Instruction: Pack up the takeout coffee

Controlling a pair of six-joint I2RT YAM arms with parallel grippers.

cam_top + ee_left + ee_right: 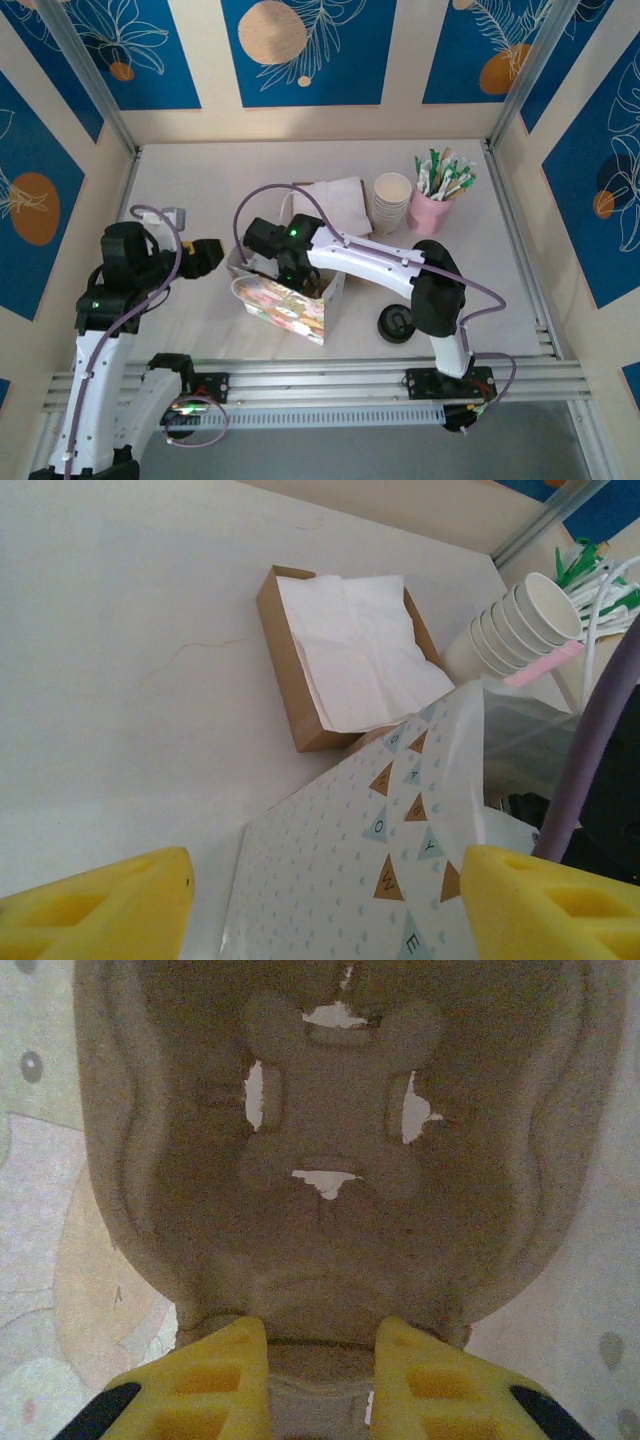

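Note:
The tan-brown pulp cup carrier [330, 1140] hangs inside the patterned gift bag [285, 305], whose printed inner walls [40, 1210] show on both sides of it. My right gripper [320, 1360] is shut on the carrier's near rim, one yellow finger on each side. From above, the right gripper [290, 262] reaches down into the bag's open mouth, where a bit of brown carrier [312, 284] shows. My left gripper [205, 257] stands open just left of the bag. In its wrist view the bag's dotted side [350, 880] lies between the spread fingers [100, 900].
A brown box with a white napkin [335, 200] sits behind the bag. To its right are a stack of white paper cups [392, 200] and a pink cup of stirrers [435, 205]. A small black lid [397, 323] lies near the front right.

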